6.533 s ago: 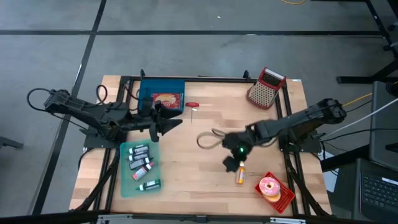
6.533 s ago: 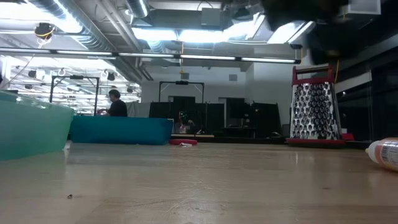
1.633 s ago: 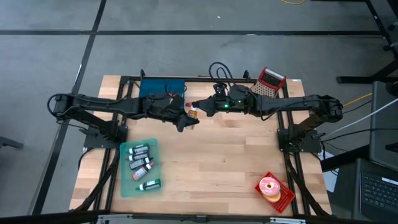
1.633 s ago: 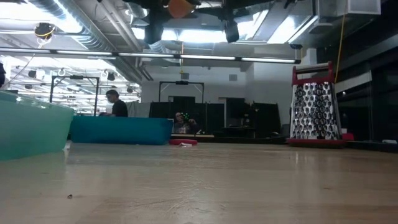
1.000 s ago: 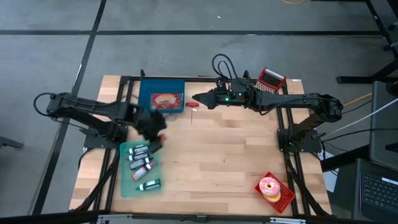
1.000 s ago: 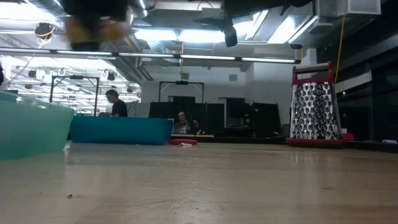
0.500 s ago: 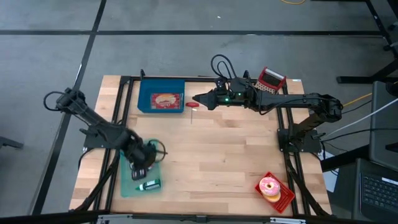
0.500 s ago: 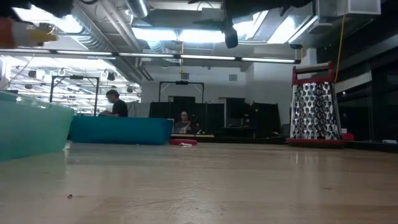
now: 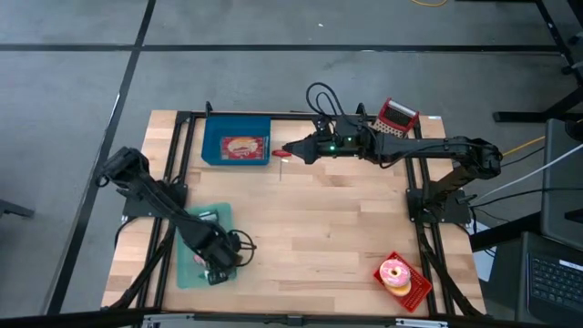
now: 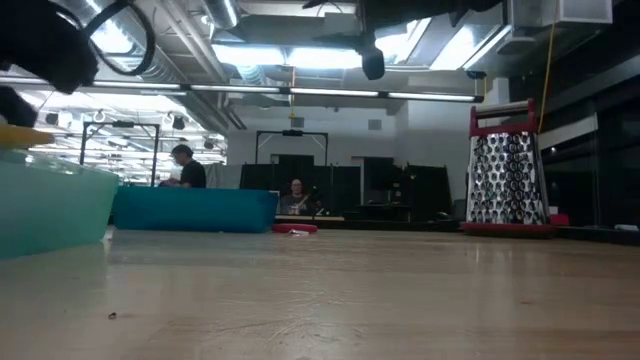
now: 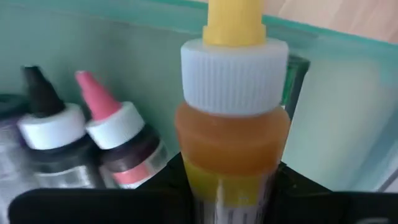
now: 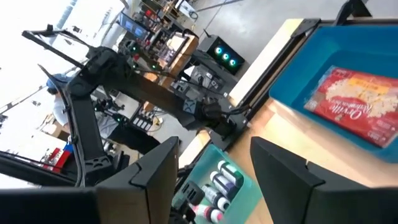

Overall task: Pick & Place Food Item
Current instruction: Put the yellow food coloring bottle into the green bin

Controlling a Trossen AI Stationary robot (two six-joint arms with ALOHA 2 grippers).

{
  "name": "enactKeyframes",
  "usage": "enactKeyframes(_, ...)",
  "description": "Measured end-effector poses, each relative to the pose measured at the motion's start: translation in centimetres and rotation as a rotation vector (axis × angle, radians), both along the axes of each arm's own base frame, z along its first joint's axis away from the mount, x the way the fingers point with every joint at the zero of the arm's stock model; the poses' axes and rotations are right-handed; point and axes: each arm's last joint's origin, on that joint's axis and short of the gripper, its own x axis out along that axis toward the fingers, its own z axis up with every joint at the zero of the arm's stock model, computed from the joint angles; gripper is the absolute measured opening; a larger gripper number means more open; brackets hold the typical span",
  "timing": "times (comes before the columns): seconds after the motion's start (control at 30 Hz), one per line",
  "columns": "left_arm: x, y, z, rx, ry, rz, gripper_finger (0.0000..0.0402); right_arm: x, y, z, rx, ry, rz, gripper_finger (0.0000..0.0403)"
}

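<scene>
The left gripper [image 11: 233, 186] is clamping a small, light, rigid orange food-colouring bottle [image 11: 233, 146] by its slick body, over the teal tray [image 9: 185, 273], while the right gripper [image 12: 208, 168] is gaping empty.

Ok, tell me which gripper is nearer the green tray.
Left. The left gripper is over the green tray, holding an orange bottle. The right gripper hangs open far off, beside the blue bin.

left hand [image 9: 219, 267] points down, clamped; right hand [image 9: 290, 148] level, fingers apart.
</scene>
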Motion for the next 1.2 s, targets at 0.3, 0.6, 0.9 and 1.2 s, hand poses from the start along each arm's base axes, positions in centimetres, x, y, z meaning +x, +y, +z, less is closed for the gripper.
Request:
enactKeyframes(0.3,-1.2,-1.2,0.4,-0.001,-0.001,0.068,0.0088,0.1,0.8,-0.2,0.007,0.023,0.037,0.0204)
enactKeyframes(0.6,-3.9,-1.9,-1.7,0.032,0.068,0.112,0.0088,0.1,0.9,-0.2,0.007,0.021,0.039,0.0204)
enactKeyframes(0.9,-3.9,-0.9,-3.6,0.015,0.029,0.165,0.0088,0.1,0.9,-0.2,0.010,0.021,0.038,0.0204)
enactKeyframes(1.2,-3.5,0.0,-3.9,0.054,0.007,0.157,0.0117,0.1,0.9,-0.2,0.010,0.022,0.038,0.0204)
